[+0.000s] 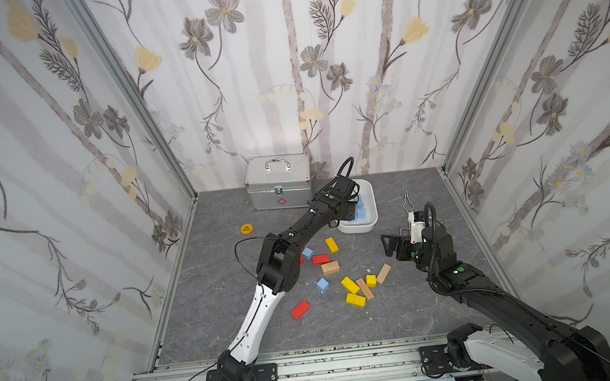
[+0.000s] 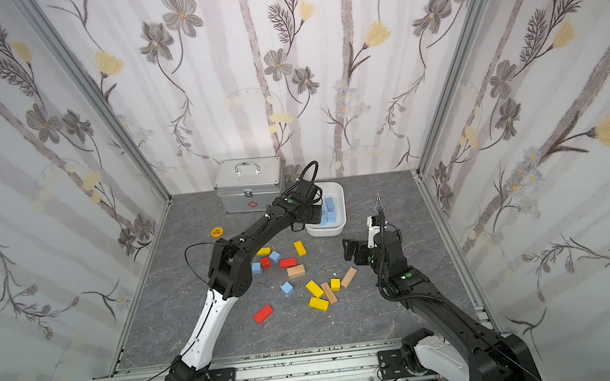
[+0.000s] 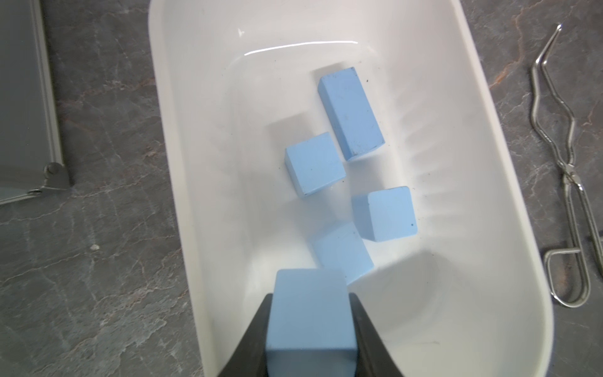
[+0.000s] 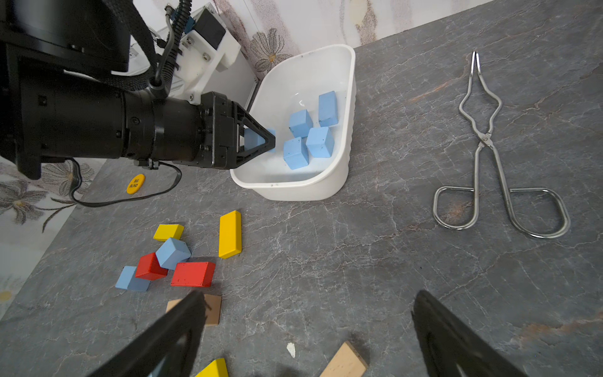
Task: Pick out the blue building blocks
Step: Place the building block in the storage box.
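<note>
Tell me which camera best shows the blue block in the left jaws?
The left wrist view: the held blue block fills the foreground, clamped between the jaws above the white tub. The right wrist view shows only a sliver, side-on. In both top views the left arm hides it.

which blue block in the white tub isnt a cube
The long blue brick at the white tub's back-wall end; the three others lying there are cubes.
</note>
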Action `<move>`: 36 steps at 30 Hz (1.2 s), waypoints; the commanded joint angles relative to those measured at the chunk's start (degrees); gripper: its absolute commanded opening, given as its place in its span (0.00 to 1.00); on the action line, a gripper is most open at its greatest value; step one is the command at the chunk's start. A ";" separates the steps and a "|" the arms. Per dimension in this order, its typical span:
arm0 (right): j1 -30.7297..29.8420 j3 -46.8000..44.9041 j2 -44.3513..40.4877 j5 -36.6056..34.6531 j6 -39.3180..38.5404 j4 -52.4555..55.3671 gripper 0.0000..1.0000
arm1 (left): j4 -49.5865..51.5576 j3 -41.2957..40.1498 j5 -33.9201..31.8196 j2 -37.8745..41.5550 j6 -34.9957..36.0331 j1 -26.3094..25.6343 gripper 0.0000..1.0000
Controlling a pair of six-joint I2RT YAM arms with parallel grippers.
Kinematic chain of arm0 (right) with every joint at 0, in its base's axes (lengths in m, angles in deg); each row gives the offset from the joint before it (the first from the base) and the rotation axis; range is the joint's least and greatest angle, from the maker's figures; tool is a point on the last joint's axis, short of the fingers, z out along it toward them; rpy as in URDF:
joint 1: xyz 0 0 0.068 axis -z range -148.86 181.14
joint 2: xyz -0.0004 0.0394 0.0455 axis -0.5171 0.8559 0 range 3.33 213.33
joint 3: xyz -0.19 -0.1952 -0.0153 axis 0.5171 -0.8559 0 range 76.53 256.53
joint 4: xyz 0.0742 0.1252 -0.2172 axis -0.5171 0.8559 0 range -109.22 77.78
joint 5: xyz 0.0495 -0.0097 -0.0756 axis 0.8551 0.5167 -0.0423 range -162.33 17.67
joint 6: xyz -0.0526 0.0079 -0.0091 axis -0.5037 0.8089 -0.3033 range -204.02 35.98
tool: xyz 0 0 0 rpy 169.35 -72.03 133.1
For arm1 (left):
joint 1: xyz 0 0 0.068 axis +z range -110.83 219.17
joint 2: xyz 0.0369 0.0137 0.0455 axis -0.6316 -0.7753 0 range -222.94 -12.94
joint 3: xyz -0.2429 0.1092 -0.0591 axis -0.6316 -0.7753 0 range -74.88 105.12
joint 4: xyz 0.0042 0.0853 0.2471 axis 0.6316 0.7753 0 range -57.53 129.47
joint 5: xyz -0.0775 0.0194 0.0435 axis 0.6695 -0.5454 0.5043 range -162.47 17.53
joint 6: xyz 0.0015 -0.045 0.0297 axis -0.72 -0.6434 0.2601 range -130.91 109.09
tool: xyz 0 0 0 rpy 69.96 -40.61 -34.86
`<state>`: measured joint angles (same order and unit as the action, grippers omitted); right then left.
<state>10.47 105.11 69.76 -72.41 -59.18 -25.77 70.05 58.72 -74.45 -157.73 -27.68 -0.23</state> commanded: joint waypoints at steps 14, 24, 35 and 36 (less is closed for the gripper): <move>0.33 -0.45 -0.42 0.87 0.38 -2.91 1.00 | 1.48 3.84 -2.59 -2.78 -1.55 -0.07 0.10; 0.45 -0.95 -0.58 1.13 0.43 -3.12 1.00 | 1.53 4.04 -2.21 -2.45 -2.21 -0.08 0.25; 0.67 -1.58 -1.31 1.15 0.57 -3.19 1.00 | 1.70 4.04 -2.30 -2.23 -2.74 -0.11 0.38; 0.64 -1.59 -1.31 1.18 0.62 -3.21 1.00 | 1.70 4.04 -2.32 -2.25 -2.74 -0.07 0.39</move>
<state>11.11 103.71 68.63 -71.95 -59.16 -26.73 71.03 62.26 -76.68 -160.24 -30.39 -0.27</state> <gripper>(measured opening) 0.996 0.379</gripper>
